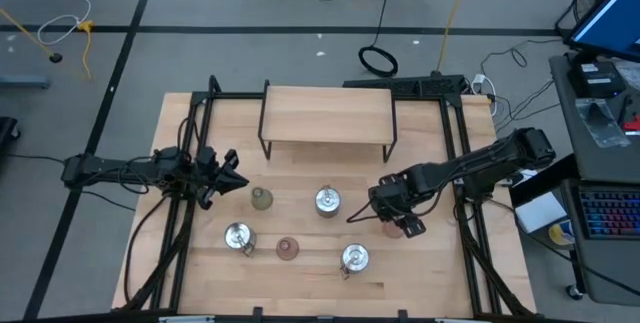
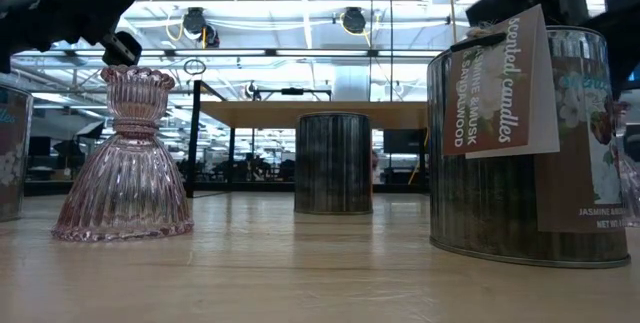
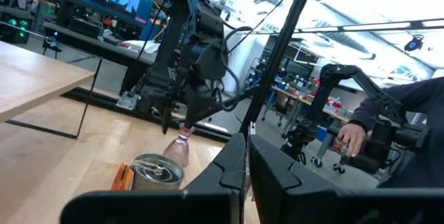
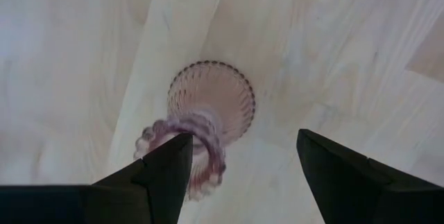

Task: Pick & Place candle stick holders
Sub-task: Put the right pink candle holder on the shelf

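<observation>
A raised shelf (image 1: 327, 115) stands at the table's (image 1: 440, 273) rear centre. Six holders sit before it: two (image 1: 261, 198) (image 1: 327, 201) nearer, four (image 1: 238, 237) (image 1: 288, 249) (image 1: 354, 257) toward the front.

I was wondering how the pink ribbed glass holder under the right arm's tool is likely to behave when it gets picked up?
The pink glass holder looks like thin ribbed glass, so probably fragile under a hard squeeze. Its wide flared base suggests it stands steadily, but the narrow neck and scalloped rim may slip or tilt between the open right tool. It likely feels light.
</observation>
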`<state>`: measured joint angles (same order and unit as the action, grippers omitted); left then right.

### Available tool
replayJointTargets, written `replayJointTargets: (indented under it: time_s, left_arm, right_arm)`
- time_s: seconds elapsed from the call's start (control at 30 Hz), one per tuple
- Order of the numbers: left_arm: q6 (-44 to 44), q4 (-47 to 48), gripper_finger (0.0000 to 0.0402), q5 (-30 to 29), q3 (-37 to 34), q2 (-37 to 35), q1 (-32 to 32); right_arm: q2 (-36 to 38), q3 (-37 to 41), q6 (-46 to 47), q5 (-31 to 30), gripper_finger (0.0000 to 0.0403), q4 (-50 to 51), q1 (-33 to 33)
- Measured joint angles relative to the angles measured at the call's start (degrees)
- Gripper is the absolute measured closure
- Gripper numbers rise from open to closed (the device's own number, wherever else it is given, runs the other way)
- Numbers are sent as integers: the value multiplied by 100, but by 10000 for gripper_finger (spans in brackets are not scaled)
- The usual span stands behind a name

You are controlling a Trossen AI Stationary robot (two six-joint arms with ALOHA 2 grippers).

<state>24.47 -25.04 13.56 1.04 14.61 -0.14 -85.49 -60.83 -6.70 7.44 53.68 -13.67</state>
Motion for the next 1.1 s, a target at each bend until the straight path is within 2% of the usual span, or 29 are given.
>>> replayJointTargets:
  time_s: [0.13, 0.27, 0.83, 1.1]
  left_arm:
    - [0, 0, 382, 0, 0, 0, 2]
    - [0, 0, 382, 0, 0, 0, 2]
    - [0, 0, 382, -13, 0, -2, 2]
    - [0, 0, 382, -13, 0, 0, 2]
  right_arm:
    - [15, 128, 0, 33, 155, -119, 2]
    - [15, 148, 0, 53, 181, -121, 0]
    - [11, 150, 2, 66, 370, -117, 6]
    - [35, 150, 149, 79, 374, -95, 22]
